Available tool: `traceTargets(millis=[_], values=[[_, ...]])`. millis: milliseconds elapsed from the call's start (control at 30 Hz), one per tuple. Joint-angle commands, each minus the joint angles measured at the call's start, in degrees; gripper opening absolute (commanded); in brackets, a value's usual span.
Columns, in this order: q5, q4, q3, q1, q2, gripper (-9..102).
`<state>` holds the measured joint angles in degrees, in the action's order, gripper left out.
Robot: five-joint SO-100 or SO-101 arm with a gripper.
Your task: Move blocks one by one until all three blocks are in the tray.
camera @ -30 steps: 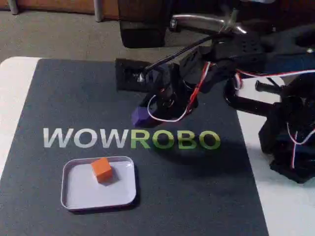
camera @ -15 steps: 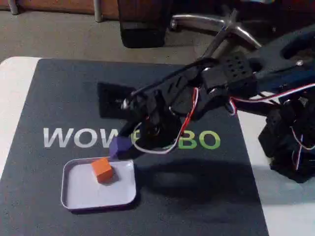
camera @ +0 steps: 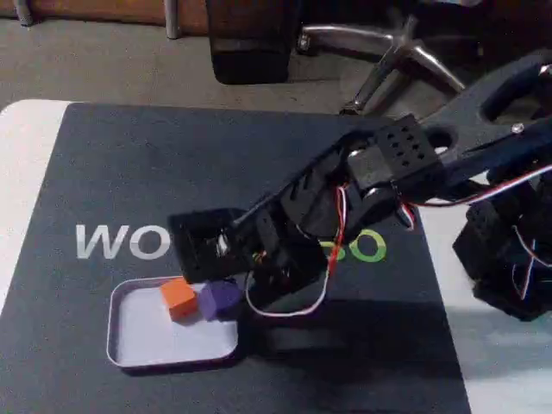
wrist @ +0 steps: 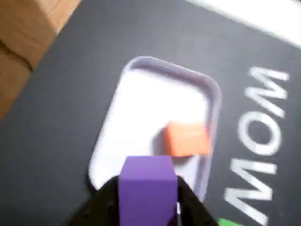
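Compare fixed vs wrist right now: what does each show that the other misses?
Fixed view alone: the whole arm reaching in from the right, its base with red and white wiring, the green mat letters and chair legs behind the table.

Wrist view alone: the gripper fingers clamped on both sides of the purple block, which sits above the tray's near edge, and a brown box at upper left.

Both: the tray, the orange block in it, the purple block and the dark mat with white lettering.

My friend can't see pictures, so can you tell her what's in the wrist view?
A gripper holds a purple block over the near end of a pale tray. An orange block already sits in the tray, which lies on a dark mat.
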<state>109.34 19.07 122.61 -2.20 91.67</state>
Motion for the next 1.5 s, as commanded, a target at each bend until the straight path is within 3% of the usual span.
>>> traceTargets(millis=[0, 133, 233, 333, 633, 700, 833, 1033, 1300, 1467], values=[[0.8, -0.8, -3.4, -0.9, -0.2, -8], [0.9, -1.7, -3.7, -1.5, -0.8, -4], [0.9, -2.5, -3.7, -1.6, -1.0, 11], [1.0, -2.5, -3.7, -1.0, -1.0, 20], [1.0, -2.0, -3.9, 1.9, 0.7, 28], [1.0, -1.2, -3.0, 3.2, 2.9, 27], [-0.1, 8.6, -2.8, 5.9, 9.4, 19], [-6.9, 21.9, -1.1, 7.4, 21.4, -8], [-12.7, 44.3, -1.0, 2.9, 41.0, -8], [-13.9, 53.0, 1.5, -2.5, 54.9, -8]])
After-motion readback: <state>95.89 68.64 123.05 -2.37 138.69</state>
